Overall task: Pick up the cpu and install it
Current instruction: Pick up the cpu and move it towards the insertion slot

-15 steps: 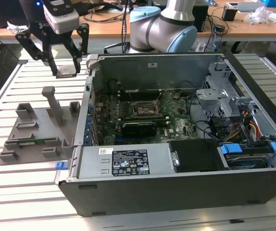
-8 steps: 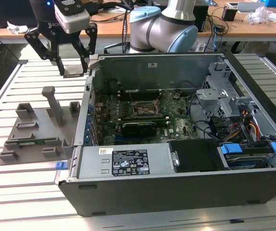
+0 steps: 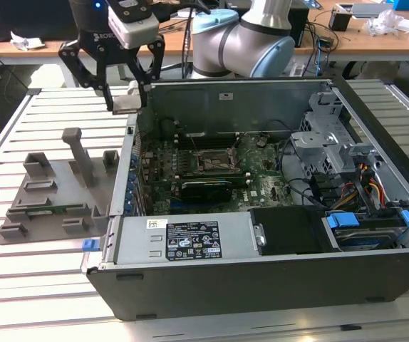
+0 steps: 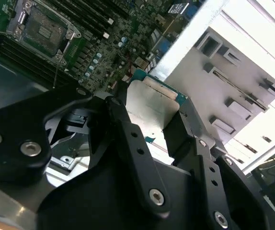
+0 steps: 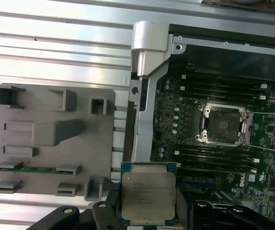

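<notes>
**Desk:** What do we see the arm carrying?

**Floor:** We see the gripper (image 3: pixel 127 104) clamped on the cpu (image 5: pixel 148 195). Its two black fingers (image 4: pixel 128 134) press on opposite edges of the chip. In the first wrist view the silvery top faces the camera, with a thin green rim around it.

**Desk:** And where do we place the chip?

**Floor:** Aloft, touching nothing but the fingers. In the exterior view we find it hanging by the far corner of the open computer case (image 3: pixel 261 278), on the exterior view's left and above the case's side wall.

**Desk:** How do we stand against the socket?

**Floor:** Well apart. The socket (image 5: pixel 222 123) lies in the middle of the green motherboard (image 3: pixel 261 182), a dark square bed inside a metal frame. The chip hangs off to the side of it, near the case wall.

**Desk:** What else do we note?

**Floor:** A grey holder (image 3: pixel 48 189) sits on the slatted table (image 3: pixel 40 285), just beside the case on the exterior view's left. A long green strip (image 5: pixel 32 167) lies in one of its slots.
</notes>
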You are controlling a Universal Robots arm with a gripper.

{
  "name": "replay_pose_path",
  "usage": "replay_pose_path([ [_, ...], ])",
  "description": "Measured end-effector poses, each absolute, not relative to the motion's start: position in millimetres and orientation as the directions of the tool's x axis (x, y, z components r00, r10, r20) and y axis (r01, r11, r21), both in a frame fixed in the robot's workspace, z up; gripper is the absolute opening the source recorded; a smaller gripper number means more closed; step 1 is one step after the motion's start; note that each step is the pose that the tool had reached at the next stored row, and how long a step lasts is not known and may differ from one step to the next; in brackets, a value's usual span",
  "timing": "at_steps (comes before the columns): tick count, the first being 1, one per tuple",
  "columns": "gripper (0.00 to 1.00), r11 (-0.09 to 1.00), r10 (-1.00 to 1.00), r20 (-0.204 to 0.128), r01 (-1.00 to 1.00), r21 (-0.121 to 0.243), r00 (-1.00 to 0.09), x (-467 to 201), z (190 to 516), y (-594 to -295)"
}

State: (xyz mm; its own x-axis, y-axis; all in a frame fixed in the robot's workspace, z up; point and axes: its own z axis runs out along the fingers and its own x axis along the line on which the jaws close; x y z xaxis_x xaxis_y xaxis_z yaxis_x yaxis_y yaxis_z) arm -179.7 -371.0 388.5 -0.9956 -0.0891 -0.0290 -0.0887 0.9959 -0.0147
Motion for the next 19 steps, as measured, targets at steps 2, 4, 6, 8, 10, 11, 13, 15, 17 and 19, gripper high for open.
replay_pose_path([
  [2, 0.55, 0.996, -0.089, -0.029, -0.089, -0.015, -0.996, -177, 387, -371],
  [4, 0.55, 0.996, -0.089, -0.028, -0.089, -0.015, -0.996, -175, 386, -370],
  [6, 0.55, 0.996, -0.089, -0.027, -0.089, -0.015, -0.996, -169, 384, -369],
  [8, 0.55, 0.996, -0.089, -0.026, -0.089, -0.015, -0.996, -162, 383, -366],
  [10, 0.55, 0.996, -0.089, -0.025, -0.089, -0.014, -0.996, -157, 382, -365],
  [11, 0.55, 0.996, -0.089, -0.025, -0.089, -0.014, -0.996, -155, 382, -365],
  [13, 0.55, 0.996, -0.089, -0.024, -0.089, -0.014, -0.996, -149, 380, -364],
  [15, 0.55, 0.996, -0.089, -0.024, -0.089, -0.014, -0.996, -145, 380, -363],
  [17, 0.55, 0.996, -0.089, -0.023, -0.089, -0.015, -0.996, -137, 379, -362],
  [19, 0.55, 0.996, -0.089, -0.023, -0.089, -0.016, -0.996, -130, 379, -362],
])
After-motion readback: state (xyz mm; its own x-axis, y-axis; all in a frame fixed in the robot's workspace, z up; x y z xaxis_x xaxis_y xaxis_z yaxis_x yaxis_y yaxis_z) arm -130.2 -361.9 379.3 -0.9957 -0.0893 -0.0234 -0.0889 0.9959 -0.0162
